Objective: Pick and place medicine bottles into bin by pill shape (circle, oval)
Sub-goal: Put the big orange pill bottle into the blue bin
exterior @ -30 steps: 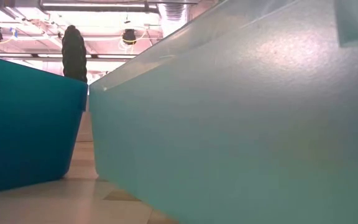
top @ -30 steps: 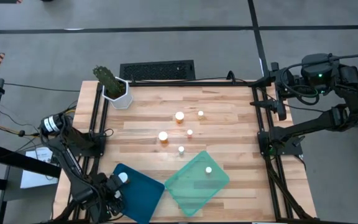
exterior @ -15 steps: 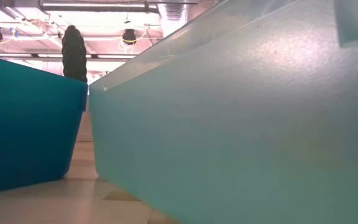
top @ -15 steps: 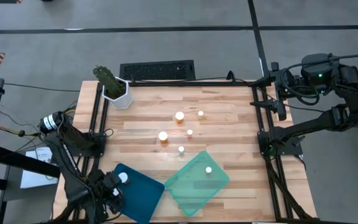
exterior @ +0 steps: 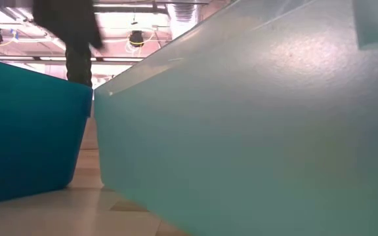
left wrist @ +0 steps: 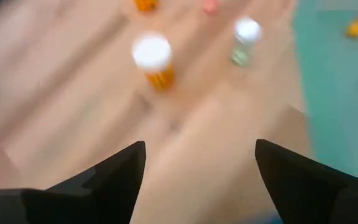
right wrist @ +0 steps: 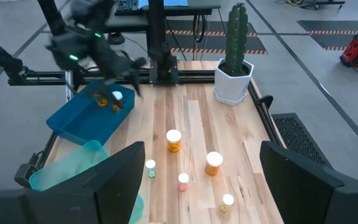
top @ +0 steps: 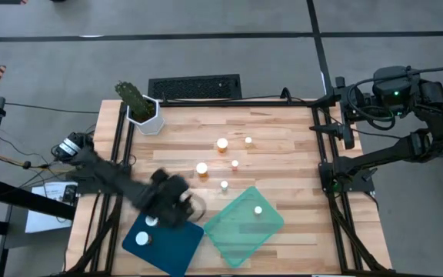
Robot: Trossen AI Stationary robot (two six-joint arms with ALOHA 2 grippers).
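Note:
My left gripper (top: 189, 205) hangs open and empty over the wood, just past the far edge of the dark blue bin (top: 177, 248); its own view (left wrist: 201, 158) is blurred. Two medicine bottles (top: 151, 221) (top: 141, 239) lie in that bin. One bottle (top: 258, 209) sits in the pale teal bin (top: 237, 235). Several bottles stand upright on the table, the nearest a wide one (top: 201, 168) (left wrist: 154, 59) and a narrow one (top: 224, 185) (left wrist: 246, 38). My right gripper (right wrist: 201, 168) is open and raised at the table's far right (top: 394, 92).
A white pot with a cactus (top: 141, 108) stands at the far left corner. Black frame rails run along the left (top: 118, 154) and right (top: 325, 154) table edges. In the low view the two bin walls (exterior: 25, 137) (exterior: 254, 131) block most of the table.
My left gripper has swung up and away from the near left corner over the blue bin toward the table's middle, turning as it went, most of it in the last half second. It has stayed open. A second bottle now shows in the blue bin where the gripper was.

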